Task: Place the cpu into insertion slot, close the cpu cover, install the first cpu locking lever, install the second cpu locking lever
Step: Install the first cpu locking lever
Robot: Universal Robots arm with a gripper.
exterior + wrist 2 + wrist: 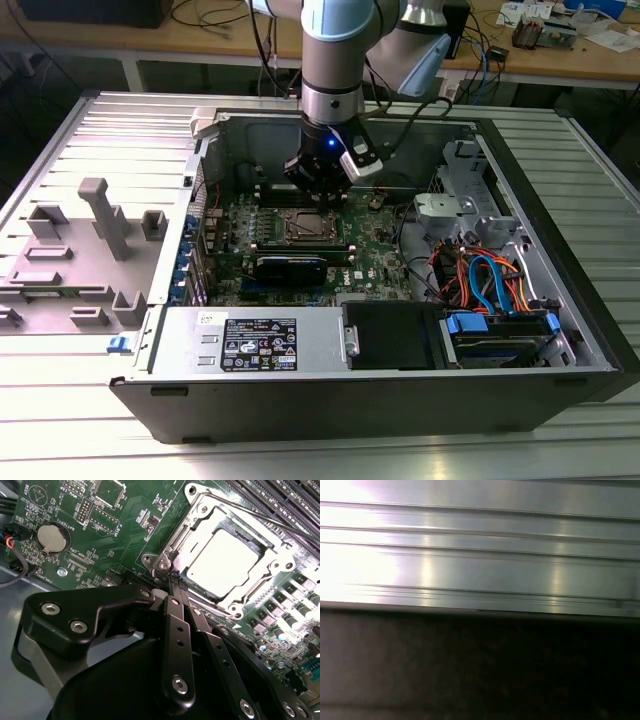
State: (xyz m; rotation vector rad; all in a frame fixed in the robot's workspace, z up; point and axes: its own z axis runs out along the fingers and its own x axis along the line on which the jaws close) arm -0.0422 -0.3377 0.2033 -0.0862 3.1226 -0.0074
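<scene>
Cpu (227, 562): seated in insertion slot, bright silver top showing through window of cpu cover (192, 530); seen in second wrist view.
Cpu cover: lying flat over chip, frame down on socket.
Insertion slot (303, 226): mid-motherboard (375, 250) in exterior view, directly under tool.
Locking lever (270, 517): thin wire rod running along far edge of socket, seemingly still raised off its catch; hard to tell for certain.
Tool (175, 582): fingers drawn together to a narrow tip, nothing gripped between them; tip just beside socket corner near hinge screw (163, 566).
Step in hand (judgement): working a locking lever at socket edge.
Doing it well (judgement): keep closed tip on the lever wire only, clear of cover frame; press down and inward so wire tucks under hook; avoid scraping board parts beside socket.
Arm pose: wrist vertical, reaching straight down into open computer case (560, 300) from above; tool low, close over board.
Case: resting on ribbed metal bench (60, 150).
</scene>
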